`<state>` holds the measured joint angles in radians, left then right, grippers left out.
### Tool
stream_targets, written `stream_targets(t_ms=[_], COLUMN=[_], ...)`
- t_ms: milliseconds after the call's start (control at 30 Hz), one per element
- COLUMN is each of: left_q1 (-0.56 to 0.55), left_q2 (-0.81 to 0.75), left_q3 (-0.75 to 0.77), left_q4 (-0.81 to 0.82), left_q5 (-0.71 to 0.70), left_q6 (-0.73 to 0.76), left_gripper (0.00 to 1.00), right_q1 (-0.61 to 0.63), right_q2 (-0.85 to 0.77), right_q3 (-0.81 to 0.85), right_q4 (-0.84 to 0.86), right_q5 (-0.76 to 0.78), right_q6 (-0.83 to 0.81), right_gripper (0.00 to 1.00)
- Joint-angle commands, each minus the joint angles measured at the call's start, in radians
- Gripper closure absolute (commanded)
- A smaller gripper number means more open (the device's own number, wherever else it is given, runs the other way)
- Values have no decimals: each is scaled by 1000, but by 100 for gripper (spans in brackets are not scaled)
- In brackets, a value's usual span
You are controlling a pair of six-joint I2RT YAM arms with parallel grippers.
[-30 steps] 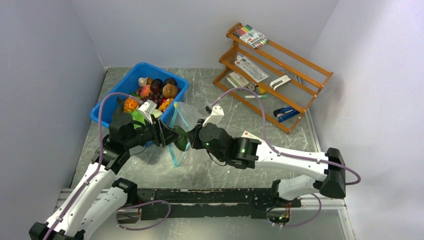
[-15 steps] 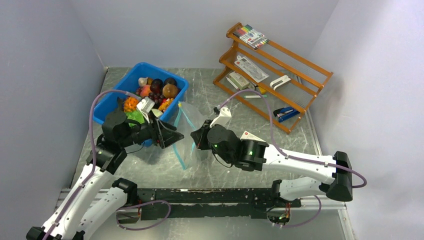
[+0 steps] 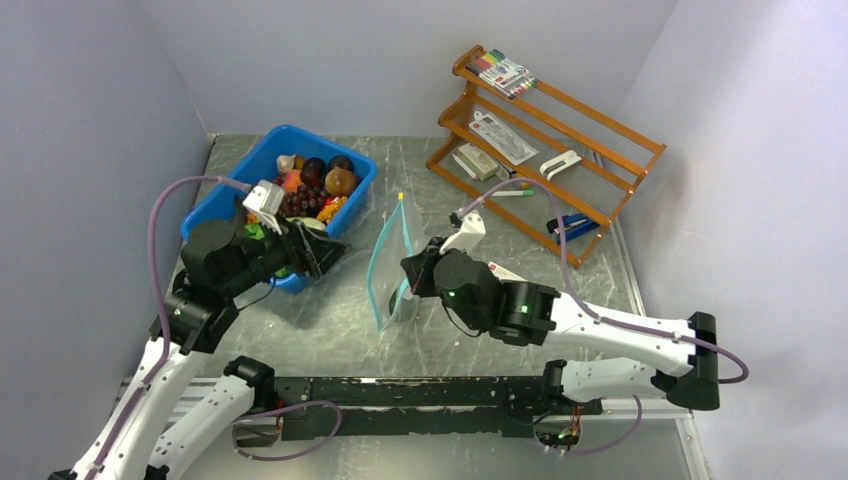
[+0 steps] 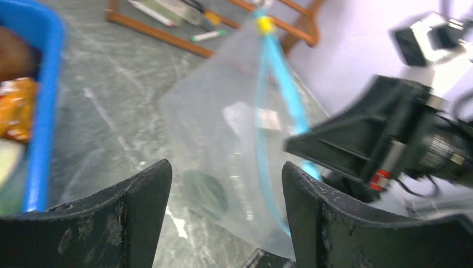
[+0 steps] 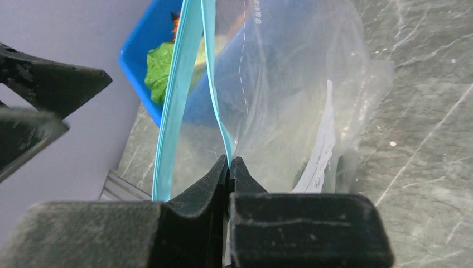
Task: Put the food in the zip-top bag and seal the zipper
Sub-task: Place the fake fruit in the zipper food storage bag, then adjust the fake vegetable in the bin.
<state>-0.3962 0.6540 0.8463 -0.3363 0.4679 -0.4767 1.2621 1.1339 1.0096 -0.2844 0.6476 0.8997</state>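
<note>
Top view, left to right. Most of the food (image 3: 318,185) sits in the blue bin (image 3: 250,158), at 10 o'clock of the zip-top bag (image 3: 392,270). At the bag's 9 o'clock the left gripper (image 3: 328,254) has its fingers spread wide with nothing between them. The bag stands up, its zipper (image 5: 178,95) parted. One dark green piece (image 4: 205,194) appears to be inside. At 4 o'clock the right gripper (image 5: 230,163) is pinched tight on the mouth edge. Judgement: loading is barely begun and sealing is not yet done.
</note>
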Motion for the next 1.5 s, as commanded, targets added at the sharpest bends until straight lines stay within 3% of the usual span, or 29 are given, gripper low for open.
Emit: stream_targets(t_ms=[0, 133, 467, 533, 667, 767, 933, 1200, 1467], left_q1=[-6, -6, 26, 43, 74, 85, 93, 144, 233], left_q2=[58, 215, 439, 470, 476, 459, 448, 414, 466], left_q3=[50, 106, 223, 246, 252, 243, 254, 200, 207], left_q4=[-133, -200, -205, -232, -296, -369, -496, -525, -579], left_q5=[-349, -566, -775, -814, -871, -920, -887, -839, -733], left_q6=[4, 0, -38, -56, -225, -461, -734, -1001, -1197], left_gripper=[28, 32, 35, 31, 22, 26, 23, 1, 6], right_q1=[-5, -5, -4, -5, -6, -5, -5, -5, -5], right_q2=[-83, -107, -152, -162, -174, -182, -188, -188, -185], right_q3=[-44, -65, -73, -75, -77, -89, -107, -100, -94], right_q4=[-22, -13, -37, -38, -47, -46, -33, -49, -57], right_q5=[56, 56, 62, 65, 71, 76, 76, 76, 79], right_q6=[3, -2, -33, -37, -42, -40, -35, -24, -19], right_gripper=[100, 100, 100, 100, 100, 100, 100, 100, 100])
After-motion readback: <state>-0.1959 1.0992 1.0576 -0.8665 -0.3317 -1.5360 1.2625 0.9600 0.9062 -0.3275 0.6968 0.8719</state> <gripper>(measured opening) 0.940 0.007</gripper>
